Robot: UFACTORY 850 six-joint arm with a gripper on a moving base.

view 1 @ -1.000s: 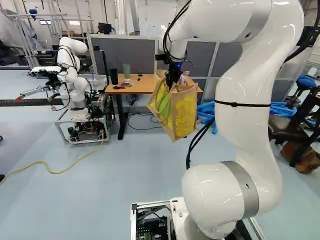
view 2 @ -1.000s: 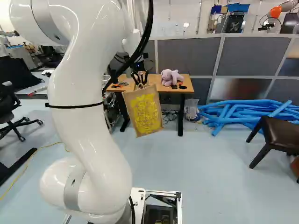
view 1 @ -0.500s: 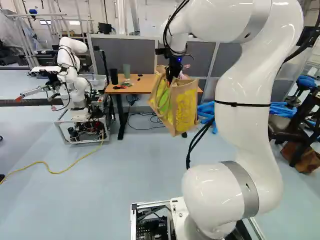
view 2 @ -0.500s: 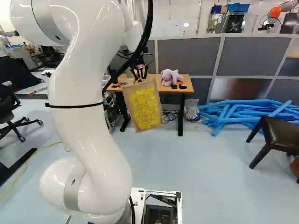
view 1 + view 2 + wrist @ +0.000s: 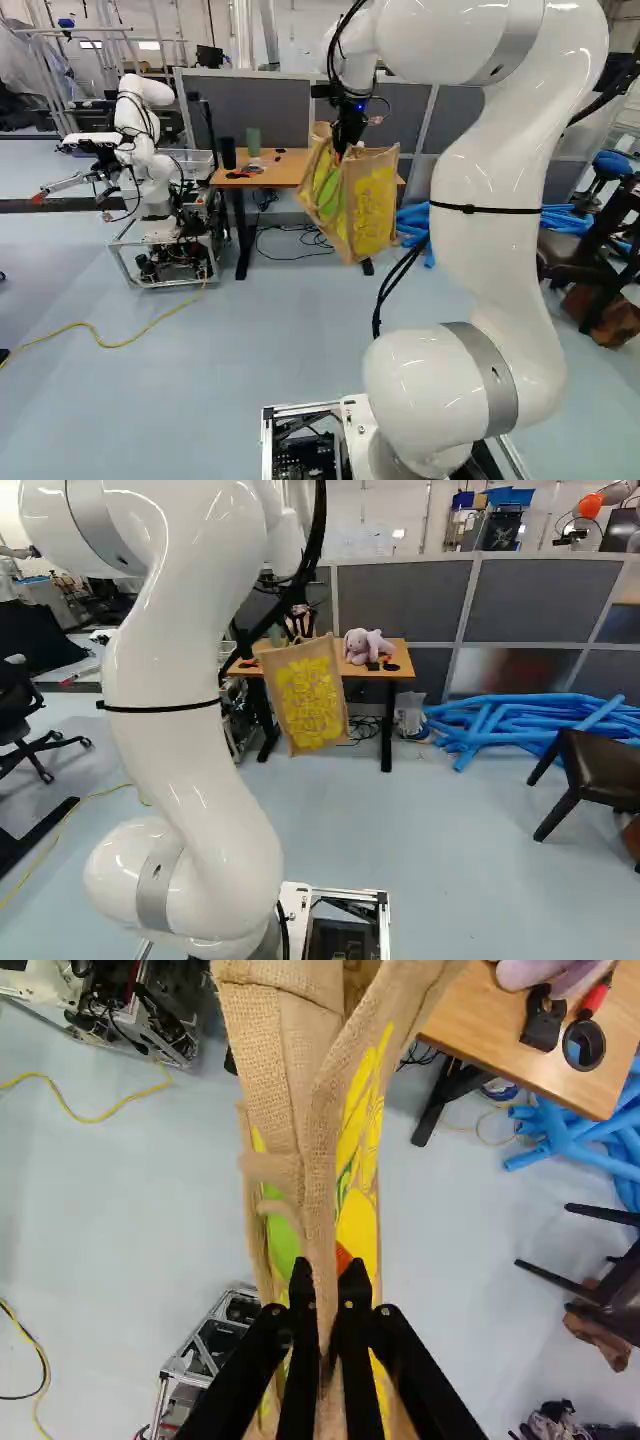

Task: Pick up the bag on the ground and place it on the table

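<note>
I've got the bag (image 5: 372,208) off the floor: it hangs upright with a slight tilt, and the jaws are closed on a fold of its fabric near the top, only that thin layer between them. So the pick looks done; the carry is partly done, and the placing and release are still to do.

The bag is on the near side of the tabletop (image 5: 290,170), over open floor, and I judge its bottom to be lower than the near edge. I'd want more height before going forward, or its lower half could catch that edge.

Landing room is my other worry. At the right end of the tabletop sits a lilac plush toy (image 5: 366,645), with a black clip (image 5: 543,1020) and a tape roll (image 5: 584,1045) just beside it. At the left end I see a dark cup (image 5: 228,153) and a green cup (image 5: 253,141). The middle seems the better target, though the bag hides part of it from me.

A grey partition (image 5: 400,600) backs the table, so I shouldn't reach too far. Blue tubes (image 5: 500,720) on the right and another robot (image 5: 145,125) on the left look well apart from my path.
</note>
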